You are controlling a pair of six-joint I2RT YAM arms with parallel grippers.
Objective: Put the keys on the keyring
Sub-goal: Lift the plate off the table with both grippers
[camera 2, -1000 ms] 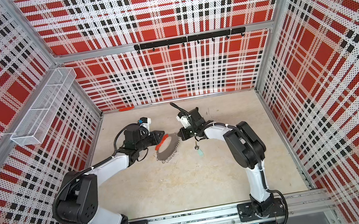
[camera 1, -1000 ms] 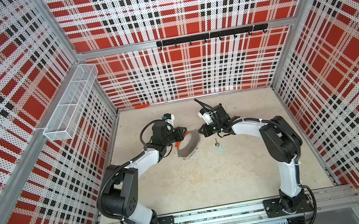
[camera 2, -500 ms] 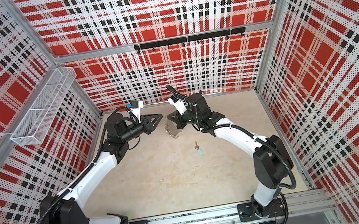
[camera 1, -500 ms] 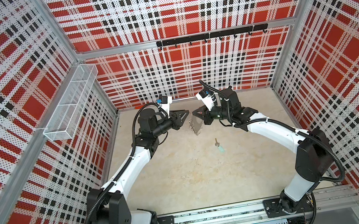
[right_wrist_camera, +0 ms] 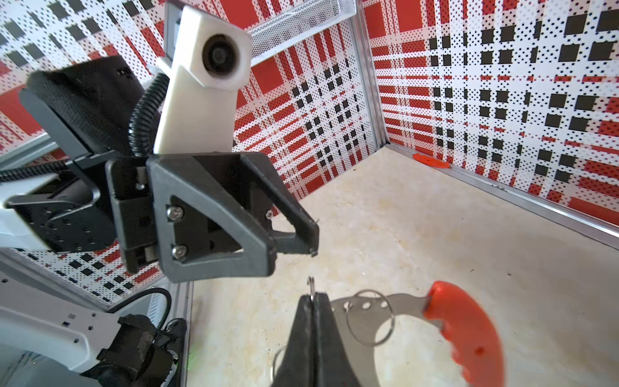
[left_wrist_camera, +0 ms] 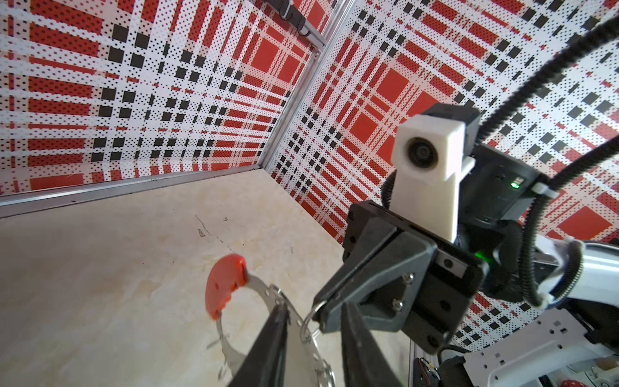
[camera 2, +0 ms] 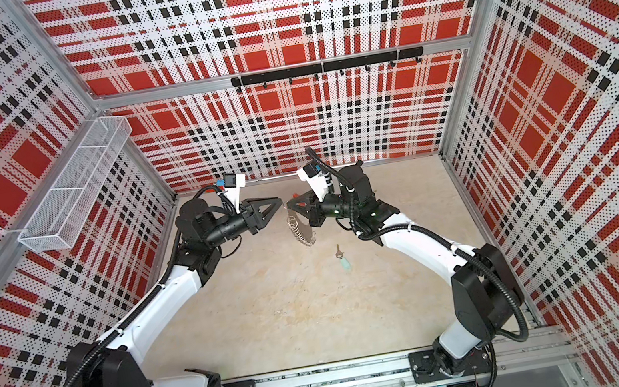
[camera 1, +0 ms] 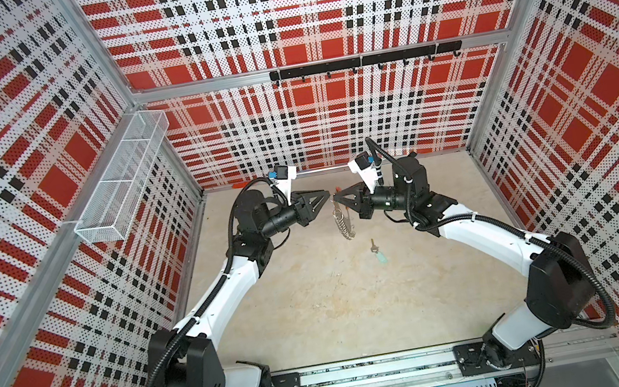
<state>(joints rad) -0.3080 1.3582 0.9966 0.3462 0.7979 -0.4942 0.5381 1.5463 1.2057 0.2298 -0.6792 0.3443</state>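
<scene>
Aloft, right claw (right_wrist_camera: pixel 313 300) clamped on keyring (right_wrist_camera: pixel 465 328) — left claw (right_wrist_camera: pixel 315 240) parted, empty, keys (camera 1: pixel 377 252) lying below.

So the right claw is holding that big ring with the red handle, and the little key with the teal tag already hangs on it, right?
Not quite. The right gripper does hold the keyring, but the key is not on it: both top views show it lying on the table, apart from the ring.
</scene>
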